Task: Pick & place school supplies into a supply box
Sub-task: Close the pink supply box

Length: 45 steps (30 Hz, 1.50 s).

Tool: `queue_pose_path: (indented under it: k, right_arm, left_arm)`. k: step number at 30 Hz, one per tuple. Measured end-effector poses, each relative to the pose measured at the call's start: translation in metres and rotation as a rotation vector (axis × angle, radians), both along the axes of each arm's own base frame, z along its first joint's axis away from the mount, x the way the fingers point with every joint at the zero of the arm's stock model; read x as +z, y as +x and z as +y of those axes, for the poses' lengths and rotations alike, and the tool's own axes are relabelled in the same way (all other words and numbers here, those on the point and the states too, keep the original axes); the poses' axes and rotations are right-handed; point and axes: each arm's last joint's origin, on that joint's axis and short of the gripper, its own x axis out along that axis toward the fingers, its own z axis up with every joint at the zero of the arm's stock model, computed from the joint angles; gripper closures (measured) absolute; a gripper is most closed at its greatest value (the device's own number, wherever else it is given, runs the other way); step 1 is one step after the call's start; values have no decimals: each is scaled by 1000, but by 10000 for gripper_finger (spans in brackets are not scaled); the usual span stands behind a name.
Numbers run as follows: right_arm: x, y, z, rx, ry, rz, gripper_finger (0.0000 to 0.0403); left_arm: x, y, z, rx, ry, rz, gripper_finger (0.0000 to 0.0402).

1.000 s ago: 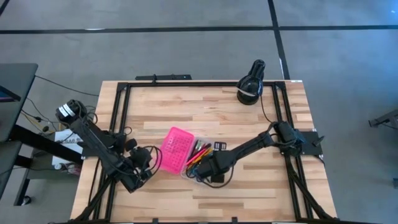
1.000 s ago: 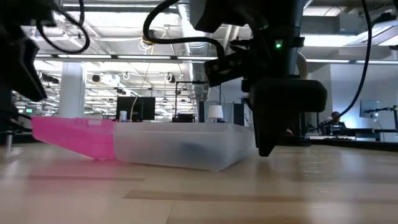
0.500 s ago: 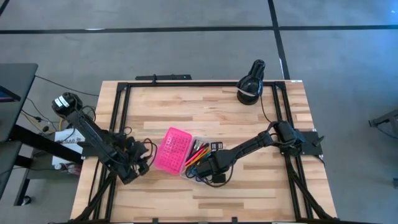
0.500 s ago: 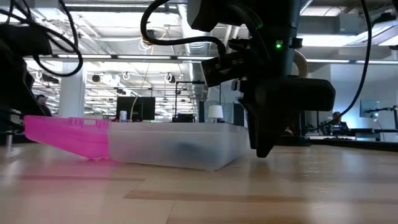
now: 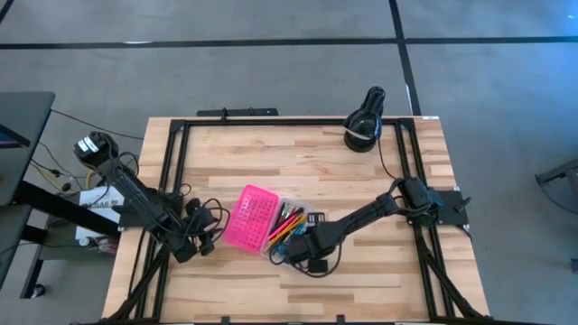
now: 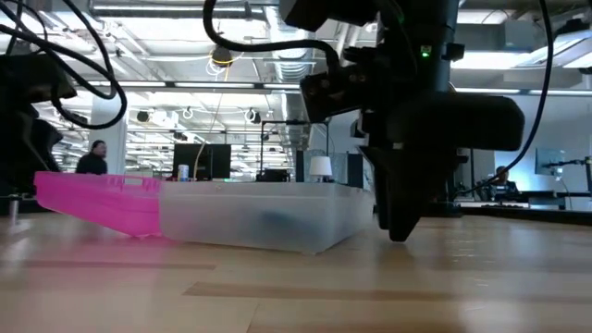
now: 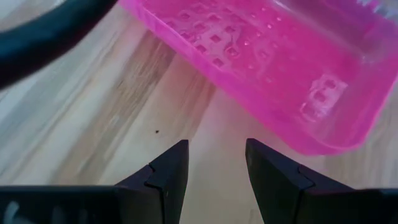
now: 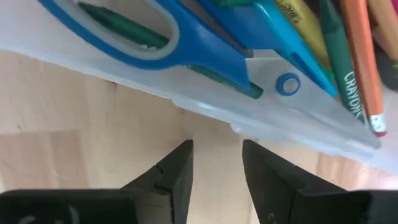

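Lying open, the supply box (image 5: 268,221) shows blue-handled scissors (image 8: 186,43), seemingly crayons; both claws gape empty.

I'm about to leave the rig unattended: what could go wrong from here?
The right tool is open, low beside the box; a sideways move might shove it and spill the scissors and pencils. The left tool is open by the pink lid and could snag it.

One supply box (image 5: 262,219), one scissors (image 8: 186,43), perhaps six pens (image 5: 291,222), two grippers.
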Motion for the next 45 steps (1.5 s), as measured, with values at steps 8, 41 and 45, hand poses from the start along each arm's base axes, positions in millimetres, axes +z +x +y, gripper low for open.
queue_pose_path:
  k: [8,41,45]
  right_arm:
    - [0,0,2,-277,26,-50,272]
    - [0,-11,20,-315,-36,-78,272]
    - [1,-11,19,-301,-59,-85,272]
  left_arm:
    - [-2,11,8,-17,12,5,248]
    - [-3,40,27,-171,-29,-76,249]
    - [-1,42,25,-178,-50,-107,249]
